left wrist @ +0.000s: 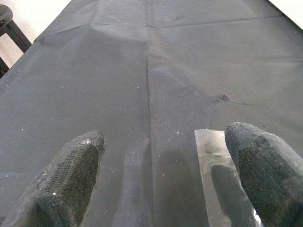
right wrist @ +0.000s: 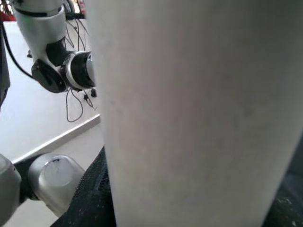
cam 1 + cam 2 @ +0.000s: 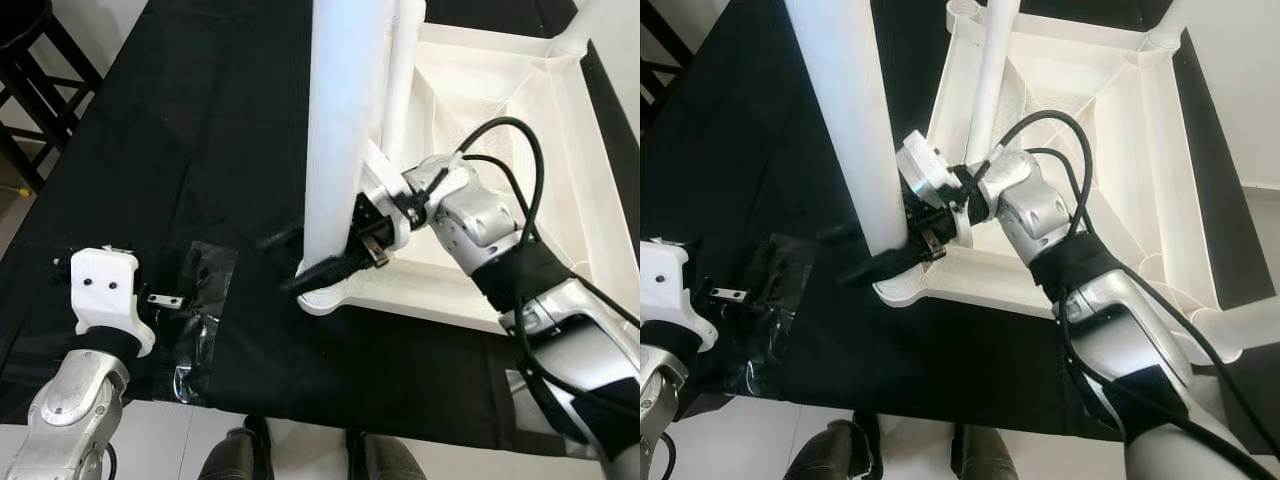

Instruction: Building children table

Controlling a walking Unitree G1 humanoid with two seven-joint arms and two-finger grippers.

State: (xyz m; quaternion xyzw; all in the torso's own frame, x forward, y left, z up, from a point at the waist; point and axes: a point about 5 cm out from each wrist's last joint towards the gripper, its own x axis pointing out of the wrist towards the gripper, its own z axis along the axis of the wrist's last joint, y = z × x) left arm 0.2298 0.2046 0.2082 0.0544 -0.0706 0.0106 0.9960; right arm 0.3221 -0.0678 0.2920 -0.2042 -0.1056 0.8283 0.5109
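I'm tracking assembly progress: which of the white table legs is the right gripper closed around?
The thick leg nearest the robot, at the upturned tabletop's near-left corner. The right gripper clamps its base; the thinner-looking leg behind it stands ungripped.

The right arm reached in from 4 o'clock, wrist bent toward 9 o'clock, its tool clamped with a finger on each side of a white table leg. The left arm sat at 8 o'clock, its tool spread open and empty.

Pretty bright, even room light; the white table leg nearly blows out, the plastic bag glints, wrist closeups go soft, head views stay sharp
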